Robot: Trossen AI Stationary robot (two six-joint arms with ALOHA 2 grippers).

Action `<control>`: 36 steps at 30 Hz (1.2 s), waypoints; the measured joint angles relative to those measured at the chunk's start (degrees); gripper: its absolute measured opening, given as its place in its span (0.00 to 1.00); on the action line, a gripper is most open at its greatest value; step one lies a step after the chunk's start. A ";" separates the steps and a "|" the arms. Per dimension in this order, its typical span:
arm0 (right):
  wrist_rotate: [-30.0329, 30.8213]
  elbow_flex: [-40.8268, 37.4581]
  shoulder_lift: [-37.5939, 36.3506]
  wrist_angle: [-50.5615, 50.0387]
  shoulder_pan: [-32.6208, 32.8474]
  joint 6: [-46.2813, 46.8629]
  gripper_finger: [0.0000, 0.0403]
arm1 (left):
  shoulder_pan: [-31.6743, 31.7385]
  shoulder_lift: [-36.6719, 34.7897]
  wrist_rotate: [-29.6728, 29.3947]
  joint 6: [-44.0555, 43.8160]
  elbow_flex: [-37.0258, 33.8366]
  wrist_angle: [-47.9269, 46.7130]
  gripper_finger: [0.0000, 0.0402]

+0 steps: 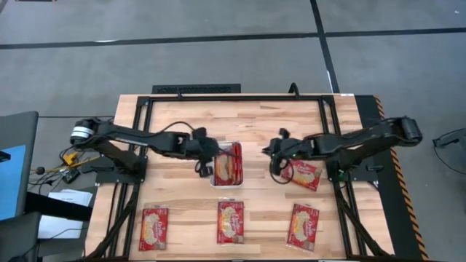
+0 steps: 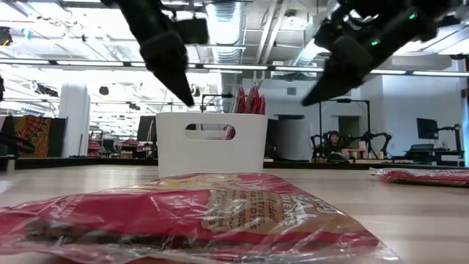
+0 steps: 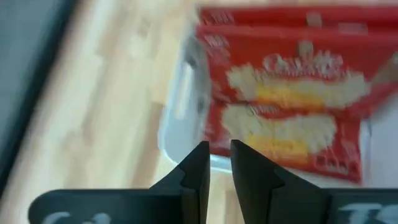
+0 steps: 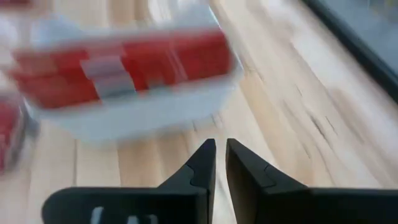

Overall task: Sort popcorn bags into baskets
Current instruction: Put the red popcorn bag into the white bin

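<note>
White basket (image 1: 228, 166) sits mid-worktop, w/ red popcorn bags (image 1: 231, 163) stood on edge inside, prob. so more fit side by side. Three loose bags lie flat along the near edge: left (image 1: 153, 227), centre (image 1: 230, 221), right (image 1: 303, 225). Another flat bag (image 1: 305, 174) lies just right of the basket, partly under the right arm.

Left gripper (image 3: 216, 163) hangs off the basket's left side, above rim level; fingers narrow, a thin slit, nothing btwn them. Right gripper (image 4: 220, 163) hangs btwn basket & the flat bag, also a narrow slit, empty, touching nothing.
</note>
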 joint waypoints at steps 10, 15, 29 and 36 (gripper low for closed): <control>-4.05 2.00 -8.81 -35.82 -3.33 15.68 0.37 | -6.13 -9.26 -9.67 -5.24 -11.50 15.61 0.14; -11.32 0.42 -8.28 -41.56 -4.86 17.53 0.51 | -8.55 -10.05 -10.37 -7.22 -15.89 23.36 0.16; -14.86 -6.56 -7.06 -37.45 -8.94 21.73 0.52 | -15.75 -10.00 -23.22 -12.63 -16.24 20.63 0.31; -15.37 -8.53 -3.83 -35.06 -9.95 22.40 0.47 | -17.63 -9.99 -24.87 -15.68 -16.24 18.54 0.33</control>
